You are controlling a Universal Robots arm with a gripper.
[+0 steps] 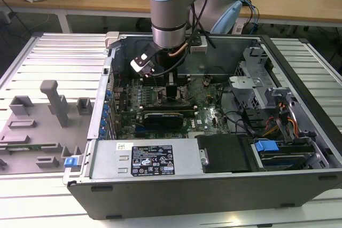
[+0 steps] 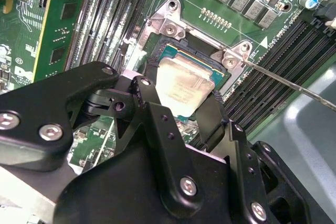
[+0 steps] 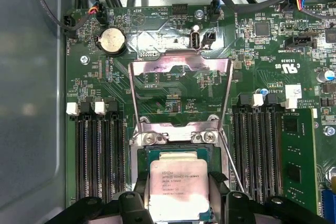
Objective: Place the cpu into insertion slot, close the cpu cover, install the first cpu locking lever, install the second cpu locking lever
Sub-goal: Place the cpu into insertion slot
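In the first wrist view my gripper (image 3: 178, 188) is shut on the cpu (image 3: 178, 182), a black finger against each of two opposite sides. The chip's pale metal top faces up. It sits level in or just above the insertion slot (image 3: 140, 153), whose black rim frames it; I cannot tell which. The second wrist view shows the cpu (image 2: 184, 82) between the fingers (image 2: 143, 90) inside the insertion slot's rim (image 2: 207, 41). The cpu cover (image 3: 157, 66) is swung open, away from the socket. In the exterior view the gripper (image 1: 172, 86) reaches down onto the green board.
A thin wire locking lever (image 2: 294, 83) stands free beside the socket, also seen in the first wrist view (image 3: 231, 163). Black memory slots (image 3: 97, 156) flank the socket. The open computer case (image 1: 299, 148) walls the board in. Grey fixtures (image 1: 53, 102) stand at the exterior view's left.
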